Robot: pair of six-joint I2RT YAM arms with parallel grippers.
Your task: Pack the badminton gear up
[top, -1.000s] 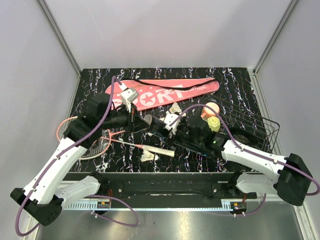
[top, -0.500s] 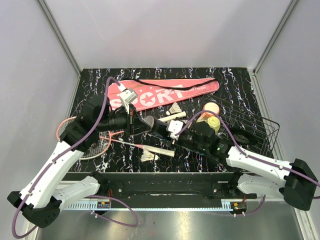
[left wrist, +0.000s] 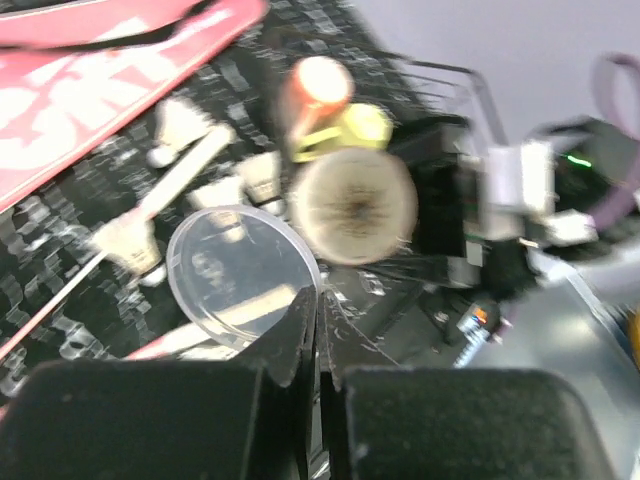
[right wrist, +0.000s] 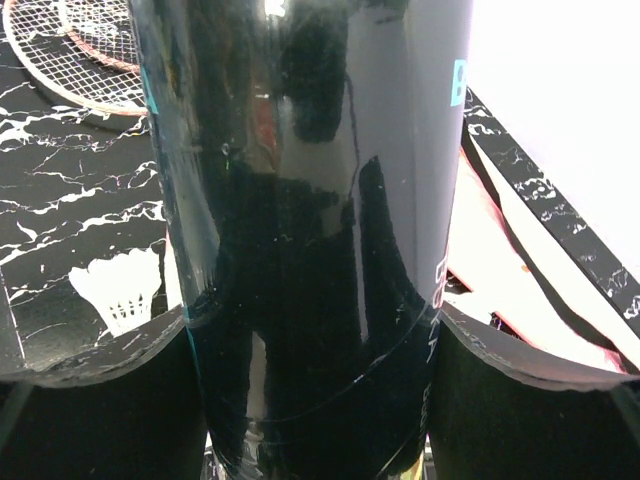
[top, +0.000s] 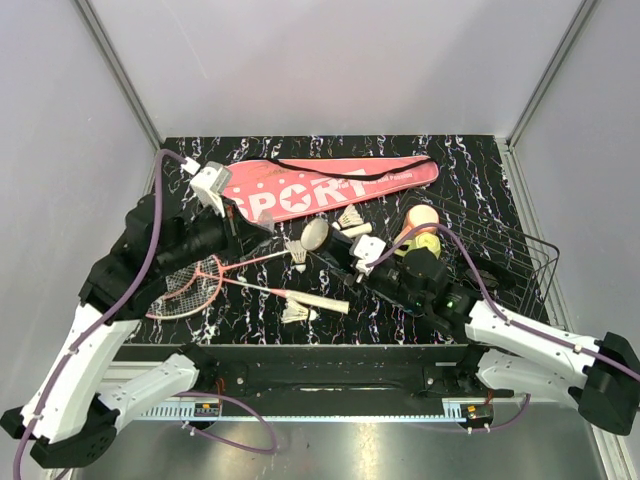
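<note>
Checking the right wrist view: right claw (right wrist: 310,350) clamped on the black tube (right wrist: 300,150), pads hugging both sides. Left wrist view: left claw (left wrist: 315,300) pinched together on the rim of a clear cap (left wrist: 240,275), the tube's open end just beyond. Top view: tube lies between both claws. It looks glossy and stiff, probably light and slippery; grip mid-length.

The marbled table (top: 470,160) bears a pink cover (top: 330,185), two racquets (top: 188,285), at least four shuttlecocks (top: 296,313), a basket (top: 505,250).
</note>
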